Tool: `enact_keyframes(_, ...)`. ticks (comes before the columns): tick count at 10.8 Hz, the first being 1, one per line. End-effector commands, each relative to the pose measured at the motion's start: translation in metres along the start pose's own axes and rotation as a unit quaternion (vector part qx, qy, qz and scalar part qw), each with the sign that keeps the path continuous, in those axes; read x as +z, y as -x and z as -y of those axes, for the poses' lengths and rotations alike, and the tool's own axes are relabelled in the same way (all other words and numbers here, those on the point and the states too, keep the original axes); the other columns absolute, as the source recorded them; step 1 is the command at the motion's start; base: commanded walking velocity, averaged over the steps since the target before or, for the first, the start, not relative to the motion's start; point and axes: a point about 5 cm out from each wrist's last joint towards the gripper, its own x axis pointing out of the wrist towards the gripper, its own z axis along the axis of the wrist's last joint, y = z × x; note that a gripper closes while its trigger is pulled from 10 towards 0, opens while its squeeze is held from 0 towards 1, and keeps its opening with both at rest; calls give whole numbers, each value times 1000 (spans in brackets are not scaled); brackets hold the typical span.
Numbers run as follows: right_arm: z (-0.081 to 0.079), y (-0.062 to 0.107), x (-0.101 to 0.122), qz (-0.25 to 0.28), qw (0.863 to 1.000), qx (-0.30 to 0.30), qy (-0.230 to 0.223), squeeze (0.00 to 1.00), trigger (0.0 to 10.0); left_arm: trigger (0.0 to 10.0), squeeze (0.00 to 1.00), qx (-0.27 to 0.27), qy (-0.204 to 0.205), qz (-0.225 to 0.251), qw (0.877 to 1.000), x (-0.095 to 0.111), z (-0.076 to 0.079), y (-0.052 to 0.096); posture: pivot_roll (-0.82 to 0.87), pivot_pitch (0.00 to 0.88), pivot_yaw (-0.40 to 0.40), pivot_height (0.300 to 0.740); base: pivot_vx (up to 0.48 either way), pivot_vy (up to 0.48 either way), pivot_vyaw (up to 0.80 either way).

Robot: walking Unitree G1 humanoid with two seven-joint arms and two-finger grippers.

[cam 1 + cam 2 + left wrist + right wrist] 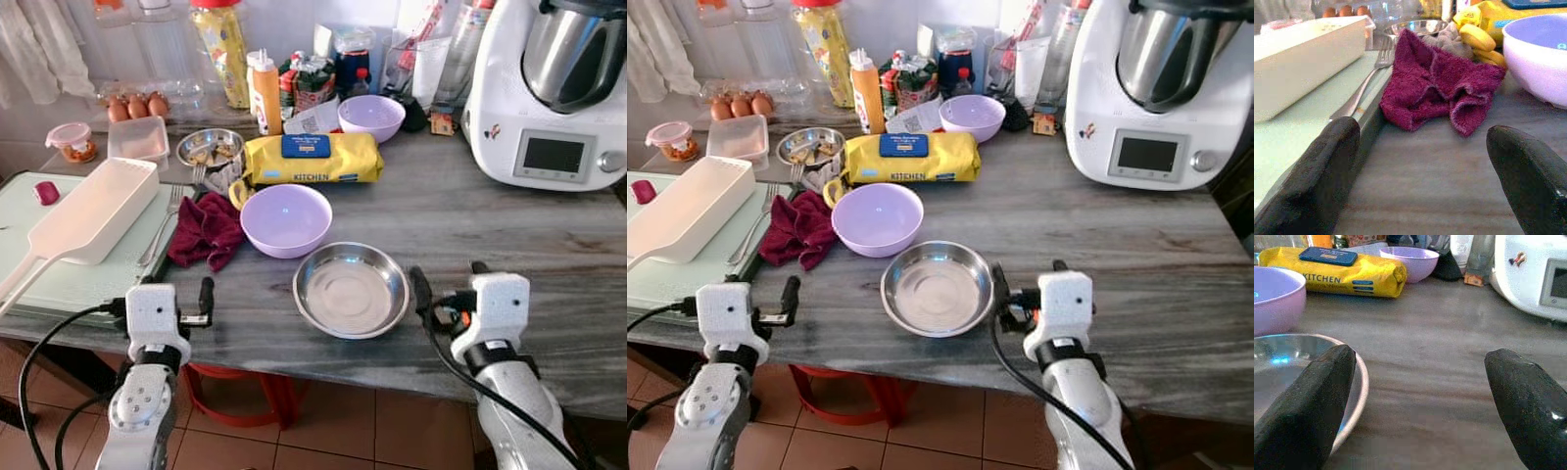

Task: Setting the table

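A steel bowl [351, 289] sits near the front edge of the grey wooden table [490, 220]. Behind it is a lilac bowl [286, 219], and a second lilac bowl [370, 117] stands further back. A fork [165, 223] lies on a pale green board [59, 279], beside a crumpled maroon cloth [208, 230]. My left gripper [178, 292] is open at the table's front edge, facing the cloth [1435, 88] and the fork [1364, 85]. My right gripper [449, 279] is open just right of the steel bowl [1308, 367], with one finger [1308, 406] by its rim.
A long white tray [93, 211] lies on the green board. A yellow kitchen pack [312, 159], a small steel dish [210, 147], bottles, eggs [137, 106] and jars crowd the back. A large white food processor [554, 98] stands at the back right. Bare table lies before it.
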Motion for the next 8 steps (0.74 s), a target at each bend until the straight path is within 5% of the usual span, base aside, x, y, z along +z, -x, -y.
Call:
enact_keyframes(1,1,1,7,19,1000,3,3,0,10000,10000,0,-7,-1,1,1000,-2,3,0,-47,27,9,740,0,0,0)
enact_keyframes(4,4,0,6,21,1000,1,15,0,10000,10000,0,7,1,-8,1000,-7,-3,-6,-67,27,38,740,0,0,0)
enact_keyframes(8,2,-9,9,19,1000,4,2,0,10000,10000,0,-34,12,-15,999,-11,17,-6,-91,36,39,740,0,0,-175)
